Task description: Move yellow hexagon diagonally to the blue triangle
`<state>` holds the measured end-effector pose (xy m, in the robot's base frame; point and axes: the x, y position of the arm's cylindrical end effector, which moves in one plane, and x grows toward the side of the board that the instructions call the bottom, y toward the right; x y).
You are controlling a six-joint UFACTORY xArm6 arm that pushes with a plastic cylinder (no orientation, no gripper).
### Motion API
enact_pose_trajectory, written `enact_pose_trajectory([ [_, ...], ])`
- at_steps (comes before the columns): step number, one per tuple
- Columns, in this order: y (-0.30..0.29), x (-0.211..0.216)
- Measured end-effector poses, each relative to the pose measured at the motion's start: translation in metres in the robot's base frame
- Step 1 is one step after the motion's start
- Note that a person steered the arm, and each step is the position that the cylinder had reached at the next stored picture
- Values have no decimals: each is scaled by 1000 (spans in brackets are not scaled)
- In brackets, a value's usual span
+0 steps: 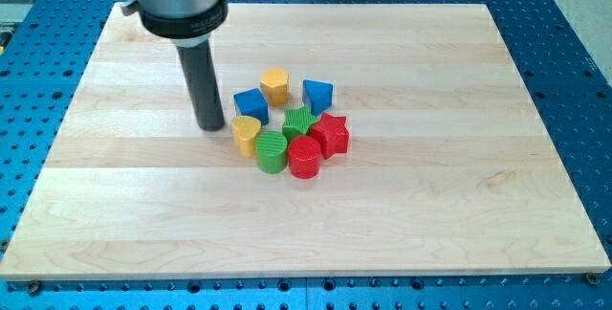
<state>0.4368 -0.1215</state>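
Where blocks cluster, pale wooden board (430, 214) — blue perforated table (574, 42) around it

Pale wooden board (402, 205) on blue perforated table (574, 80). Dark rod down from the far left; my tip (209, 126) just left of the cluster, near yellow heart block (246, 135) and blue cube block (251, 104), not touching. Yellow hexagon block (275, 85) farthest, blue triangle block (317, 95) to its right, apart. Green star-like block (300, 121) central. Nearest: green cylinder (272, 151), red cylinder (305, 158), red star block (332, 134), packed close.
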Motion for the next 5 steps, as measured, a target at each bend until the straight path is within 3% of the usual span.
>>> enact_pose_trajectory([
  [3, -20, -25],
  [5, 38, -86],
])
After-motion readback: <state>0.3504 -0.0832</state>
